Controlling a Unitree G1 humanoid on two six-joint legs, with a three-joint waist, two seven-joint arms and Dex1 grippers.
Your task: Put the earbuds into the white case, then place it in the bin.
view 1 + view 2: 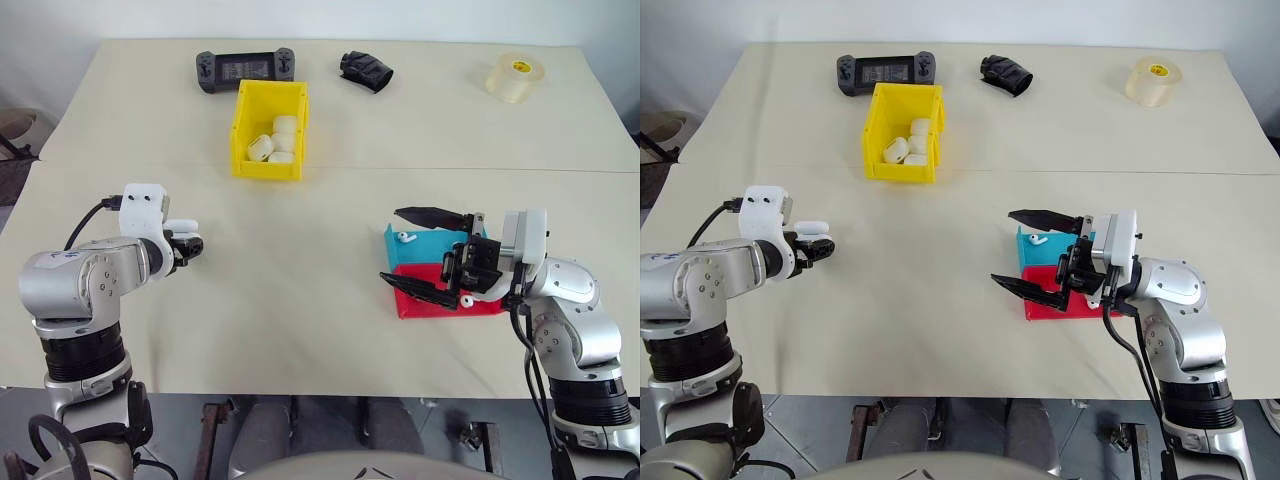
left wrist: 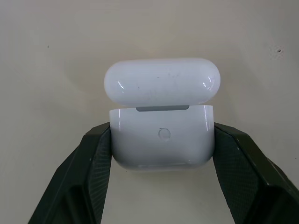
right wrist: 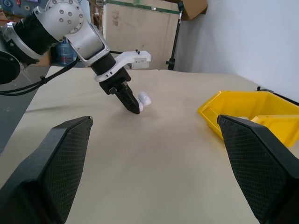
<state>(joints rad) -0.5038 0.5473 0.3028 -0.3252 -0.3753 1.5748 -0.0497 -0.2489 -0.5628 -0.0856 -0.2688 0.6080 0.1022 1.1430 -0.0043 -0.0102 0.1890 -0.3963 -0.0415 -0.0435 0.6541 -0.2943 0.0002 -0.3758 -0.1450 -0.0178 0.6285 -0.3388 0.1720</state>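
Observation:
My left gripper (image 1: pixel 186 245) is shut on the white case (image 2: pixel 161 135), its two black fingers (image 2: pixel 86 172) pressed against the case's sides. The hinged lid (image 2: pixel 162 81) stands open. The case (image 3: pixel 144 98) hangs low over the left side of the table. One small white earbud (image 1: pixel 404 238) lies in the blue tray (image 1: pixel 432 243) on the right. High over that tray my right gripper (image 1: pixel 424 252) is open and points left, with nothing between its fingers. The yellow bin (image 1: pixel 268 170) sits at the back centre with several white cases inside.
A red tray (image 1: pixel 440 302) lies against the near side of the blue one. Along the far edge are a black game controller (image 1: pixel 245 70), a black crumpled object (image 1: pixel 366 70) and a roll of clear tape (image 1: pixel 516 77).

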